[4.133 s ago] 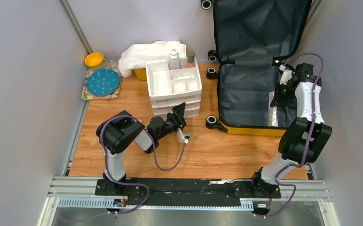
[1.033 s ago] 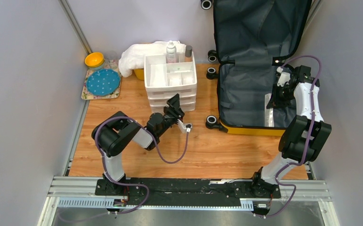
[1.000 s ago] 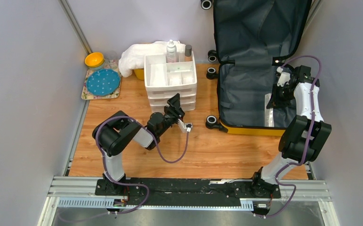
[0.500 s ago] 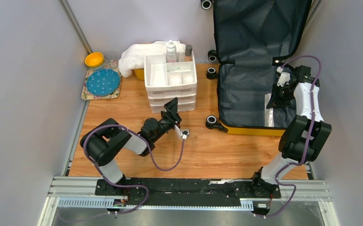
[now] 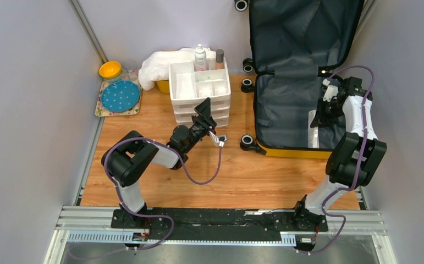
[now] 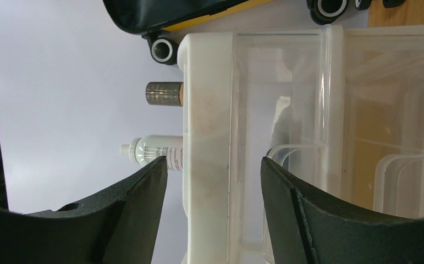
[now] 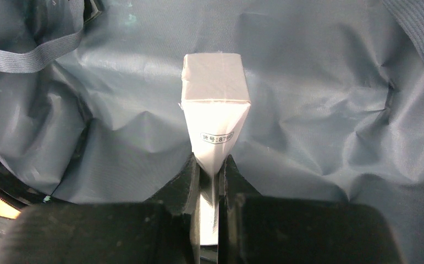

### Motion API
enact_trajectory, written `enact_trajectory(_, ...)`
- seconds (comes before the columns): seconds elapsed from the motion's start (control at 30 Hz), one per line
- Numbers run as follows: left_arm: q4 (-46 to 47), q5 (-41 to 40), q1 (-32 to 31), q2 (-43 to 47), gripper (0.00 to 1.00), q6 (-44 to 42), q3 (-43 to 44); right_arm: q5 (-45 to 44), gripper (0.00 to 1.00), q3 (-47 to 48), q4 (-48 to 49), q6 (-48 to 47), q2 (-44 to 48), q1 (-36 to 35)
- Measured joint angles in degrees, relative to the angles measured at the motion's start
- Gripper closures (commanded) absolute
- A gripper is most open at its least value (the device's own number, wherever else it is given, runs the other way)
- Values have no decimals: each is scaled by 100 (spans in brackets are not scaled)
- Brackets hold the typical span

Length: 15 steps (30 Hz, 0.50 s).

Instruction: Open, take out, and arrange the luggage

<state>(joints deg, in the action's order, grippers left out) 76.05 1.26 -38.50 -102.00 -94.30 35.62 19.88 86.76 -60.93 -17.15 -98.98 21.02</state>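
Wooden tabletop: luggage (image 5: pixel 286 104) is lying open at far right. Your right gripper (image 7: pixel 208 165) is pinching a white packet (image 7: pixel 215 93) on its lining, so probably the take-out step; next you're lifting it clear. Left gripper (image 6: pixel 215 181) is hanging wide, empty, facing the drawer organiser (image 6: pixel 207 110).

The white drawers (image 5: pixel 182 115) block my left gripper (image 5: pixel 207 116) straight ahead (I see their edge between its fingers (image 6: pixel 132 209)); bare wood floor (image 5: pixel 253 176) lies open behind it.
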Motion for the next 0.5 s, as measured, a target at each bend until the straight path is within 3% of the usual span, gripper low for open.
enact_trajectory(0.5, 214, 468, 101, -376, 22, -293, 116, -4, 100, 9, -15, -4, -7, 0)
